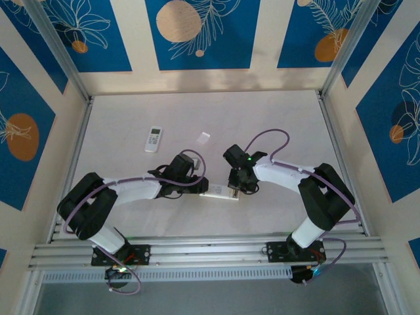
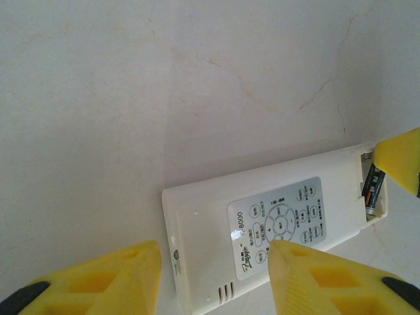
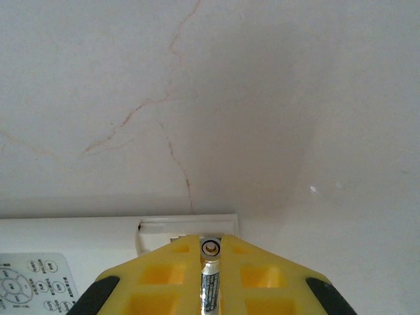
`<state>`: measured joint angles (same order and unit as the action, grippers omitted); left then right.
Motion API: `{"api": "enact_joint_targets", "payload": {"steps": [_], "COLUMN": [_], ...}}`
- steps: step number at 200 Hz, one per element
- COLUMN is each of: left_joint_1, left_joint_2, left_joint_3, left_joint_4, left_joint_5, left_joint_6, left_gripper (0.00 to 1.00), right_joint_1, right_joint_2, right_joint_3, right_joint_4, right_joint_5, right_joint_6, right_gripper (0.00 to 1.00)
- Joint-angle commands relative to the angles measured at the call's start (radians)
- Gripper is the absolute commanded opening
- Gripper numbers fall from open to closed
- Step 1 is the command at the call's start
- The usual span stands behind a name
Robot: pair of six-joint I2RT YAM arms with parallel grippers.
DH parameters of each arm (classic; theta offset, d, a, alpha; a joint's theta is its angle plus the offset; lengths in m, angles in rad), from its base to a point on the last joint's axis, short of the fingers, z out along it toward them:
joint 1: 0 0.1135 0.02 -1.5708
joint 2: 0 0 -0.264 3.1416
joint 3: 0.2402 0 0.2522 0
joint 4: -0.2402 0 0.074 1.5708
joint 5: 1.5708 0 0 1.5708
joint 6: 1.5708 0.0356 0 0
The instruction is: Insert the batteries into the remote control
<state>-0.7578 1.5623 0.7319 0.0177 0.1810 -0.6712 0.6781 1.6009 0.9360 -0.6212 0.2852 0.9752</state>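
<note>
In remote (image 2: 203, 223) bay: battery (image 2: 372, 188), right hand (image 3: 210, 244) pinching it; left hand (image 2: 213, 249): grip unclear.

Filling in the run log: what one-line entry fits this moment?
left gripper: open over white plastic remote control | right gripper: holds thin cylindrical battery at open compartment | status: battery not yet seated

I read the remote (image 2: 203, 216) as smooth, glossy white plastic, its keypad label (image 2: 279, 226) shinier still. The battery (image 3: 210, 282) has a bright metal end and a glossy wrap. The table (image 2: 197, 79) looks matt and hairline-cracked. The fingers (image 2: 98, 282) of the left gripper (image 2: 215, 252) are matt yellow plastic.
</note>
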Motion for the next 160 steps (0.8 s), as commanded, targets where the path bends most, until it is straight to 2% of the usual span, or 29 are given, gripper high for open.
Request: {"api": "enact_joint_targets", "payload": {"steps": [1, 81, 160], "left_joint_1": [-0.013, -0.011, -0.012], "left_joint_2": [-0.005, -0.004, -0.001], "left_joint_3": [0.014, 0.012, 0.013], "left_joint_4": [-0.014, -0.008, -0.006], "left_joint_5": [-0.012, -0.012, -0.015], "left_joint_6": [0.023, 0.021, 0.014], "left_gripper": [0.47, 0.48, 0.50], "right_joint_1": [-0.006, -0.014, 0.046], "right_joint_2": [-0.027, -0.024, -0.009], "right_joint_3": [0.013, 0.014, -0.001], "right_joint_4": [-0.015, 0.028, 0.015], "right_joint_5": [-0.002, 0.002, -0.009], "right_joint_6": [0.017, -0.012, 0.007], "right_gripper": [0.12, 0.11, 0.11]}}
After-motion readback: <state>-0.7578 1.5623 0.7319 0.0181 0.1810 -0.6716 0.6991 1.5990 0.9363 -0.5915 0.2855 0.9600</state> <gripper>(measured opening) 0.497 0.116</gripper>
